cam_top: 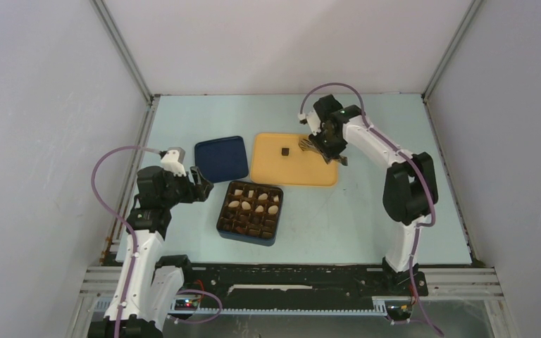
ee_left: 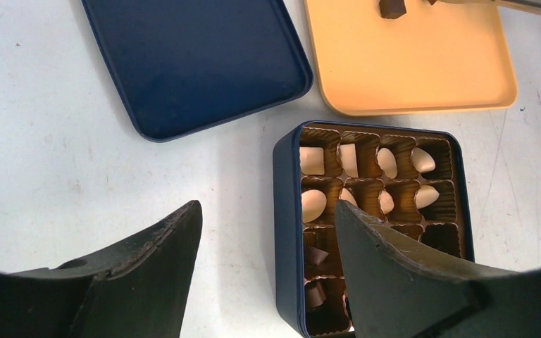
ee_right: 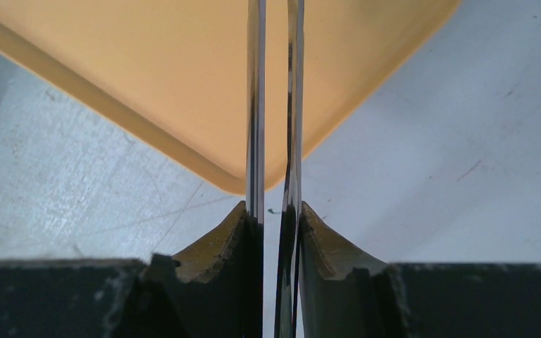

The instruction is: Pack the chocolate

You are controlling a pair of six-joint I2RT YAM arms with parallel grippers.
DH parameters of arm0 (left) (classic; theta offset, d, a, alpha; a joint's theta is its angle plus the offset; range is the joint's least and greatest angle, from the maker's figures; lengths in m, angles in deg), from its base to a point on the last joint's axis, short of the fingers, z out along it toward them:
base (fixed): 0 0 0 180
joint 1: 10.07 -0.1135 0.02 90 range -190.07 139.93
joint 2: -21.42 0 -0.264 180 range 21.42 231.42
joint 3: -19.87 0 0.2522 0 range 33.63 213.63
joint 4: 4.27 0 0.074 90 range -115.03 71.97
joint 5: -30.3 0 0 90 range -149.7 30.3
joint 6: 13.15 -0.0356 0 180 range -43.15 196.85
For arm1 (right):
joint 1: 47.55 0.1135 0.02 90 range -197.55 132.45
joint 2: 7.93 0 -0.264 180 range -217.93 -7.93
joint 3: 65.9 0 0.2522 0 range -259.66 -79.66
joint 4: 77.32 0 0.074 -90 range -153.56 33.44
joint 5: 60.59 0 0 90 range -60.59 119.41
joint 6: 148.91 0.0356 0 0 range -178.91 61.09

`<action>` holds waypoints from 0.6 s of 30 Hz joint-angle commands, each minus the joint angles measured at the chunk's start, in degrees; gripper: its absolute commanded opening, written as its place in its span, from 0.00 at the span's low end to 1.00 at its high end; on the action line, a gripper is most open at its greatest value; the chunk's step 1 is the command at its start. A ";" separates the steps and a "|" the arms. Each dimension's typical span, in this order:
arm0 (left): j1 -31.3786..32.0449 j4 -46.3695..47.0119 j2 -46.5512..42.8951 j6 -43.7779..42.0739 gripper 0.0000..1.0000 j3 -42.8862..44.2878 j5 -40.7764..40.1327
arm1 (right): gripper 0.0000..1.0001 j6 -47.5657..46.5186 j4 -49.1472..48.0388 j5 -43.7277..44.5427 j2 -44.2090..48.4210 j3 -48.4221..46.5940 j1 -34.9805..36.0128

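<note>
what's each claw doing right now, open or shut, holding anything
Left claw: open, holding nothing.
Right claw: closed on the metal tongs.

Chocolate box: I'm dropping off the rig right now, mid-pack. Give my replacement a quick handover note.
Left tool: open and empty, by the left wall of the dark blue box.
Right tool: shut on metal tongs, over a corner of the yellow tray.
Box: cream pieces in the far rows, dark pieces nearer. Its lid lies off, on the table.
Done: most pieces are packed.
Left: one dark chocolate sits on the tray, not yet gripped. It goes in the box, then probably the lid.
</note>
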 commanded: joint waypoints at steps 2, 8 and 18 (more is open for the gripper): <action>-0.71 2.13 -0.04 0.46 0.73 -1.20 1.21 | 0.28 -3.69 -2.63 -3.08 10.34 4.53 1.36; -0.71 2.30 0.26 0.57 0.73 -1.20 1.27 | 0.27 -8.93 -0.88 -10.11 19.71 11.58 6.62; -0.70 2.28 0.34 0.55 0.73 -1.04 1.00 | 0.28 -15.45 7.01 -25.48 24.87 13.47 17.61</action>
